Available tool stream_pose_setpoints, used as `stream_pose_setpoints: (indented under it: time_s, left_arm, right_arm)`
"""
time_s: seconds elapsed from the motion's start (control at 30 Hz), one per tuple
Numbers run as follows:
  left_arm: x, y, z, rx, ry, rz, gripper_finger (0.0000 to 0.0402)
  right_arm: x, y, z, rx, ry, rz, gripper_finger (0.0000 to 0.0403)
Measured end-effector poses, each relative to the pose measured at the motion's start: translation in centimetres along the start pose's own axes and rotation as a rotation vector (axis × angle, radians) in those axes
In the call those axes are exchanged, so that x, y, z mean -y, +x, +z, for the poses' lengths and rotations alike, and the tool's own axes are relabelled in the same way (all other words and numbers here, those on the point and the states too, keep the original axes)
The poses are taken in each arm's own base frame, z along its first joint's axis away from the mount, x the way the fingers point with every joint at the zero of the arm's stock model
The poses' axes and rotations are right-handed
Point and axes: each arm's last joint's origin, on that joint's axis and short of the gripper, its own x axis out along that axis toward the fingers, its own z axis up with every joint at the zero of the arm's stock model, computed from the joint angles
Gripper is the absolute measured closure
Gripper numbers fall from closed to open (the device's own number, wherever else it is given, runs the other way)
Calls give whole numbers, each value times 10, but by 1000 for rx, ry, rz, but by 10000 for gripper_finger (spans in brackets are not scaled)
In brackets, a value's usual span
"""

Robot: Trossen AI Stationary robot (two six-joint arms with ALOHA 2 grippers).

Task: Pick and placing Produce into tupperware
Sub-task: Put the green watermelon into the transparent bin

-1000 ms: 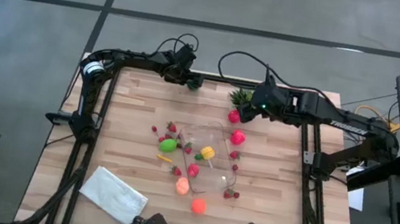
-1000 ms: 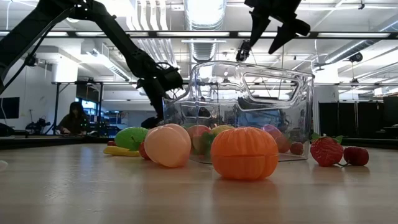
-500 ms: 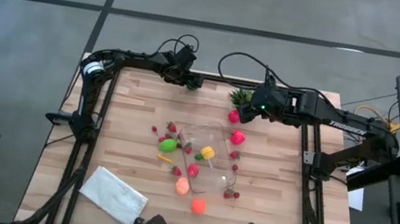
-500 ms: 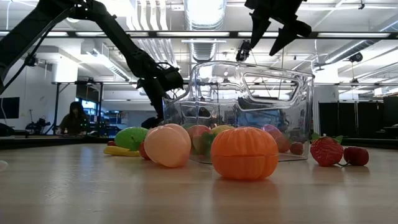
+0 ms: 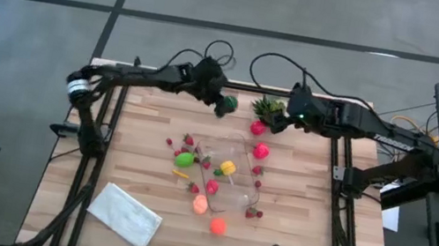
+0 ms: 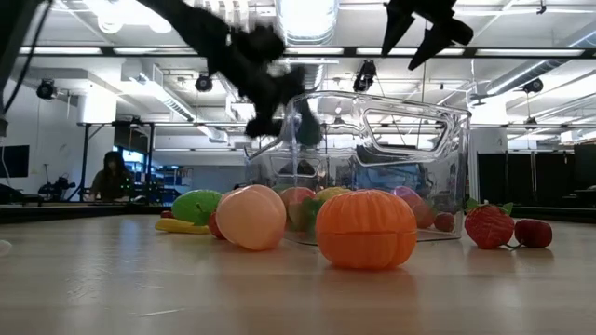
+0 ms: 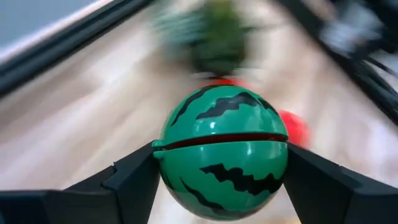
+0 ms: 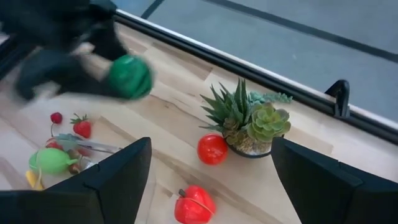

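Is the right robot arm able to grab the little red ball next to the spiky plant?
Probably yes. The right gripper hangs open well above the red ball, with nothing between; the potted plant beside it leaves little room.

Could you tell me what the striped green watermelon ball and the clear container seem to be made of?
The striped green watermelon ball, clamped in the left gripper, looks like glossy moulded plastic: surface sheen, seam around its middle. The clear rectangular container looks like thin transparent plastic, showing reflections.
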Motion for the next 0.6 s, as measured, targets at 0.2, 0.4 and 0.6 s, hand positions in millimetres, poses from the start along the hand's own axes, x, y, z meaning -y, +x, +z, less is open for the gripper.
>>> stream_pose_setpoints:
  time_s: [0.2, 0.4, 0.6]
  left_arm:
    - [87, -37, -18, 71, 406, -118, 124]
    - [126, -29, -49, -32, 345, -98, 112]
    - [122, 4, -78, -227, 63, 3, 88]
  right_arm:
    - [7, -11, 1, 18, -38, 18, 85]
    - [13, -18, -3, -5, -73, 9, 83]
    - [15, -21, -11, -59, -113, 10, 89]
